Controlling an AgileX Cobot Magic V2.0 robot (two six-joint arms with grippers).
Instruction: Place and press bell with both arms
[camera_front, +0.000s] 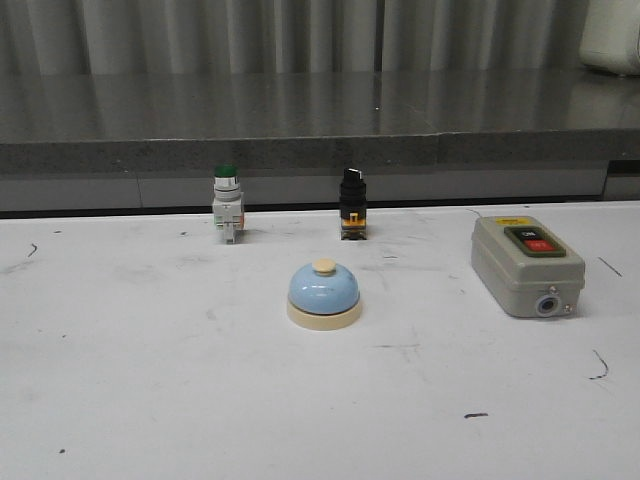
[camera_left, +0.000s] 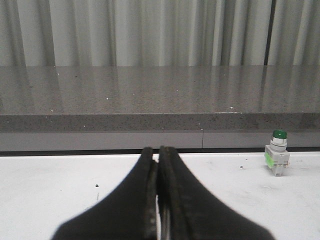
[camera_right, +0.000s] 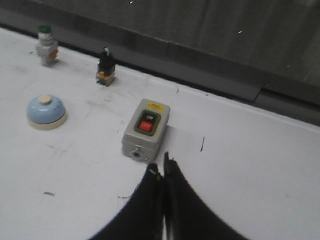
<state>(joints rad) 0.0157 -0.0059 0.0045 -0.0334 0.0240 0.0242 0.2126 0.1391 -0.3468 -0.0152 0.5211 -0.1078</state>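
Bell (camera_front: 324, 295) alone on table (camera_front: 150, 380), untouched. Grey box (camera_front: 527, 266): "ON" on black button, red one unreadable. Left gripper (camera_left: 158, 152) and right gripper (camera_right: 164, 170) fingers pressed together, empty.

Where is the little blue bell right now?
In the front view the bell sits near the middle of the white table, in front of the black switch, with the grey box off to its right.

On the white table (camera_front: 150, 380) I see a small push-button switch with a green cap (camera_front: 227, 203) far on the left. A black knob switch (camera_front: 351, 203) stands right of it. A grey box with red and black buttons (camera_front: 527, 265) sits on the right.
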